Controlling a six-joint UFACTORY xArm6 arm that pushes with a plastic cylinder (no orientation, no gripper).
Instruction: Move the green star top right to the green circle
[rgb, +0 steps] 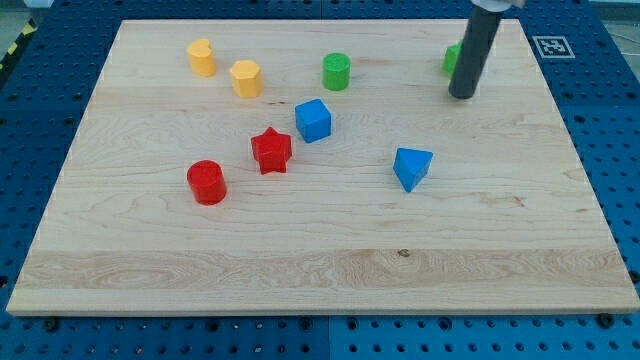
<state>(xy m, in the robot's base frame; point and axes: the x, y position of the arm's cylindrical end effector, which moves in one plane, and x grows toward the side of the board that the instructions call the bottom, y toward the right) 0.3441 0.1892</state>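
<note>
The green circle (336, 71) stands near the top middle of the wooden board (320, 250). The green star (452, 58) is at the view's top right, mostly hidden behind the dark rod, so only a green edge shows. My tip (462, 96) rests on the board just below and to the right of the green star, touching or nearly touching it, well to the right of the green circle.
A yellow heart-like block (202, 57) and a yellow hexagon (245, 77) sit at the top left. A blue cube (313, 120), a red star (271, 150), a red circle (207, 182) and a blue triangle-like block (411, 167) lie mid-board.
</note>
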